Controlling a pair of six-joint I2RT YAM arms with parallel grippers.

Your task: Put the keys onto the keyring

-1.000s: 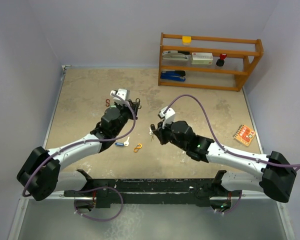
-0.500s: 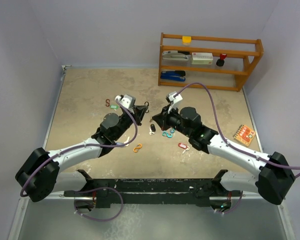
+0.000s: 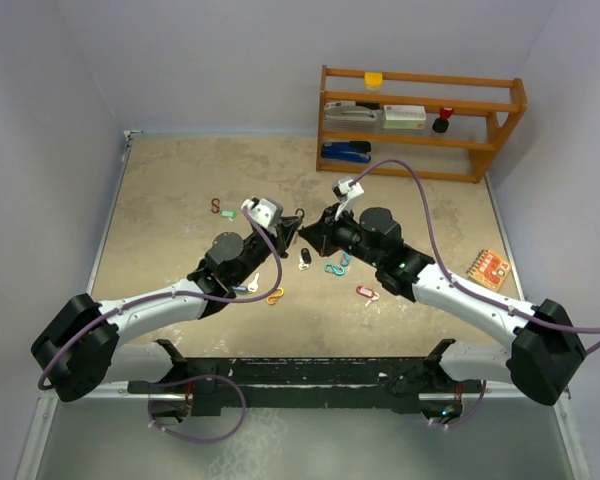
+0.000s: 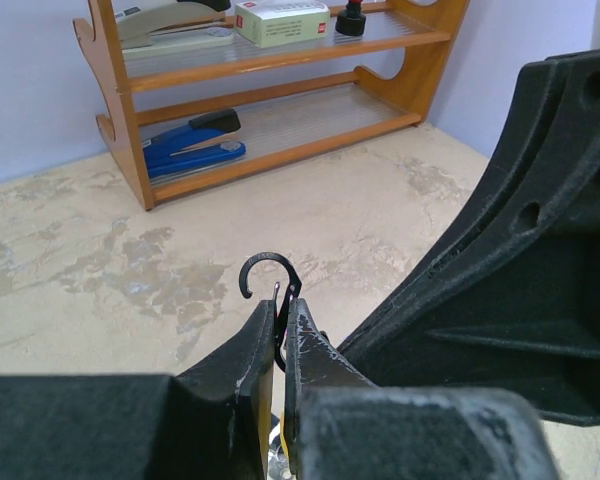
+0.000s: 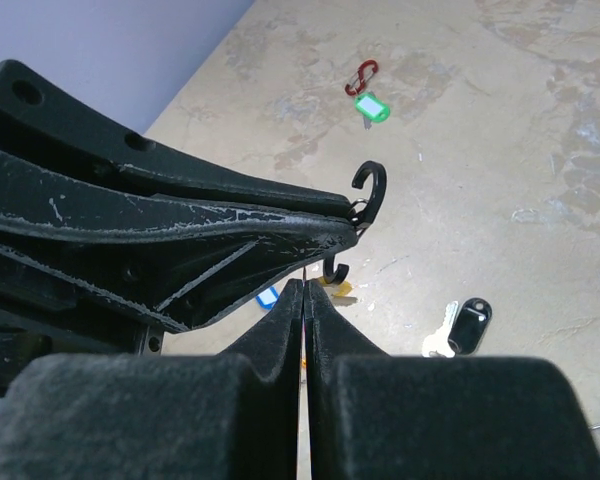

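My left gripper is shut on a black S-shaped clip, held above the table with its upper hook sticking out past the fingertips. My right gripper is shut, tip to tip with the left one, just under the clip's lower hook. I cannot tell whether it holds anything. A small yellow piece shows below that hook. On the table lie a black-headed key, a red-tagged key, a blue-tagged key and a green-tagged key.
Loose S-clips lie around: two teal ones, an orange one and a red one. A wooden shelf with a stapler and boxes stands at the back right. An orange card lies at the right.
The left gripper moved right with the black clip. The right gripper left the near-middle of the table, uncovering the black key, and swung up to meet the left one.
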